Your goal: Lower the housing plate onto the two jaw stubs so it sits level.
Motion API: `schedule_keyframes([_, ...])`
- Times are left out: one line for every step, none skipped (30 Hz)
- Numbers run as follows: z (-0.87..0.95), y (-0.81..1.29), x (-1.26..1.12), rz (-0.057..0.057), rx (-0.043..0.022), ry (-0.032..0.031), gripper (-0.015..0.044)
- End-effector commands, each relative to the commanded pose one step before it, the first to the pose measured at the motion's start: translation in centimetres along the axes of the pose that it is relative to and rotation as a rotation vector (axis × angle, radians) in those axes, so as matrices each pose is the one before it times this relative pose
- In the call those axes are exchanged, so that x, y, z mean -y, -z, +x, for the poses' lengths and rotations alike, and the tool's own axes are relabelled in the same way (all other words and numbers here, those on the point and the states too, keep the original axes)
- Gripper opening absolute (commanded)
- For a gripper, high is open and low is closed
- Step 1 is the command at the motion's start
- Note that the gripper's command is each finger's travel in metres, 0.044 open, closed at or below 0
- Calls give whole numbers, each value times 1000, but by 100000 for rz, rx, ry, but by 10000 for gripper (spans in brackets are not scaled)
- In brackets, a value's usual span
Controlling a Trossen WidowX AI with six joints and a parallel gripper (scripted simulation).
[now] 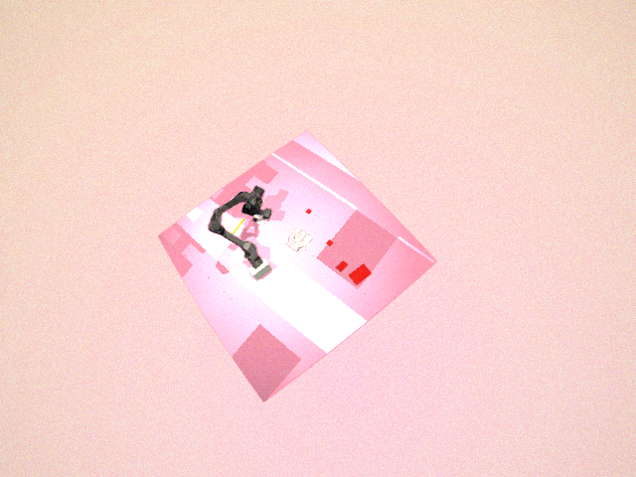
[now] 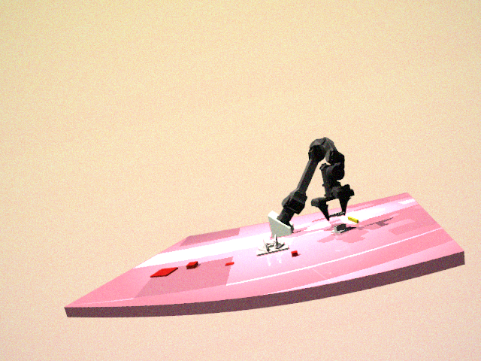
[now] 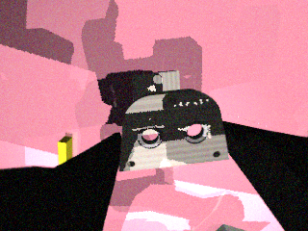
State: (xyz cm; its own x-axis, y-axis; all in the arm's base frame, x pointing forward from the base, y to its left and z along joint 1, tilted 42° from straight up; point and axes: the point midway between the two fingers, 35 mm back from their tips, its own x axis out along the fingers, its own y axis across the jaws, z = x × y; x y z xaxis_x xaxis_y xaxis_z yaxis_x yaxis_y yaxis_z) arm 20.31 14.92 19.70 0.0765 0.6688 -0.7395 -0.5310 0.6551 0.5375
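Observation:
The housing plate (image 2: 337, 213) (image 3: 180, 155), grey with a rounded edge and two round holes, hangs between the fingertips of my gripper (image 2: 336, 217) (image 3: 168, 132). The gripper is shut on it, with one black finger at each side. The plate is in the air above a small grey block (image 2: 340, 228) (image 3: 170, 80). The pale base (image 1: 299, 239) (image 2: 267, 252) with the small upright parts stands on the table, apart from the gripper, left of it in the exterior view. Its jaws and stubs are too small to tell apart.
A yellow bar (image 1: 238, 226) (image 2: 352, 219) (image 3: 64, 151) lies near the gripper. Several red pieces, among them a flat one (image 1: 359, 273) (image 2: 164, 272) and a small cube (image 1: 308, 211) (image 2: 294, 253), lie on the table. A pale panel (image 2: 279, 226) stands by the arm's base.

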Motion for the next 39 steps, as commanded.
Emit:
schedule_keyframes([-1090,-3,-123,-553,285,-345,351])
schedule_keyframes([-316,21,-19,41,27,-13,351])
schedule_keyframes([-315,24,-23,43,34,-18,351])
schedule_keyframes([-316,26,-27,44,40,-24,351])
schedule_keyframes([-314,29,-31,46,47,-30,351])
schedule_keyframes([-253,25,-28,38,43,-28,351])
schedule_keyframes([-151,16,-18,23,28,-18,351])
schedule_keyframes([-50,5,-6,8,10,-6,351])
schedule_keyframes([0,0,0,0,0,0,351])
schedule_keyframes([6,-8,53,71,-15,51,351])
schedule_keyframes([17,-24,159,212,-44,153,351])
schedule_keyframes([27,-39,265,353,-74,251,351])
schedule_keyframes([32,-44,320,427,-89,297,351])
schedule_keyframes([32,-42,321,428,-90,290,351])
schedule_keyframes([31,-39,321,429,-90,284,351])
schedule_keyframes([30,-37,322,430,-91,278,351])
schedule_keyframes([30,-34,322,431,-91,271,351])
schedule_keyframes([29,-32,322,432,-91,265,351])
schedule_keyframes([29,-29,323,433,-91,258,351])
schedule_keyframes([28,-27,323,434,-91,252,351])
schedule_keyframes([27,-24,323,435,-92,245,351])
schedule_keyframes([27,-22,323,435,-92,239,351])
schedule_keyframes([26,-19,323,436,-92,232,351])
schedule_keyframes([26,-17,324,437,-91,226,351])
schedule_keyframes([25,-14,324,437,-91,219,351])
schedule_keyframes([25,-12,324,438,-91,213,351])
schedule_keyframes([24,-9,324,439,-91,206,351])
schedule_keyframes([24,-6,324,439,-90,199,351])
schedule_keyframes([23,-4,324,440,-90,193,351])
schedule_keyframes([23,-1,328,446,-91,189,351])
schedule_keyframes([22,1,328,446,-90,182,351])
schedule_keyframes([22,4,328,447,-90,175,351])
schedule_keyframes([21,6,328,447,-89,169,351])
schedule_keyframes([21,9,328,448,-88,162,351])
schedule_keyframes([21,12,327,448,-87,155,351])
schedule_keyframes([20,14,327,448,-87,149,351])
schedule_keyframes([20,17,327,448,-86,142,351])
schedule_keyframes([19,20,327,449,-85,135,351])
schedule_keyframes([19,22,326,449,-84,129,351])
